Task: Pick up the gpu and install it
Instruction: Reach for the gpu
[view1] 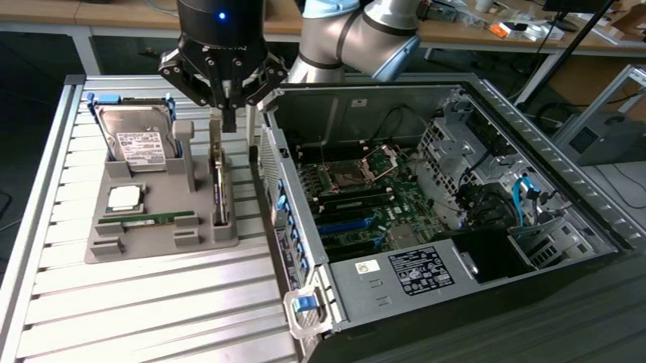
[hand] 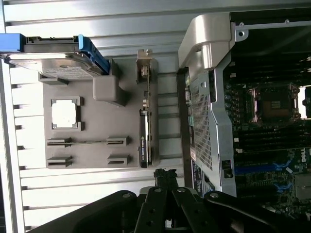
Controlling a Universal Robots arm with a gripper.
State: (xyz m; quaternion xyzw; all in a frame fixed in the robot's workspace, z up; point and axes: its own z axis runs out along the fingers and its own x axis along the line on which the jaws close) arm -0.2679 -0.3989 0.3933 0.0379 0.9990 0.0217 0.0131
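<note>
The gpu (view1: 217,185) stands on its edge in a slot of the grey holder (view1: 111,243), on the side nearest the computer case. In the wrist view the gpu (hand: 145,127) is a thin dark strip with its silver bracket at one end. My gripper (view1: 230,117) hangs well above the table by the gpu's near end, fingers shut together with nothing between them. Its dark fingertips (hand: 165,175) show in the wrist view, close to the card's end and clear of it.
The open computer case (view1: 444,219) lies to the exterior view's right, with its motherboard (view1: 379,204) exposed. The holder also carries a hard drive (view1: 136,140), a CPU (view1: 125,198) and a RAM stick (view1: 151,219). All sit on a ribbed metal table (view1: 151,310).
</note>
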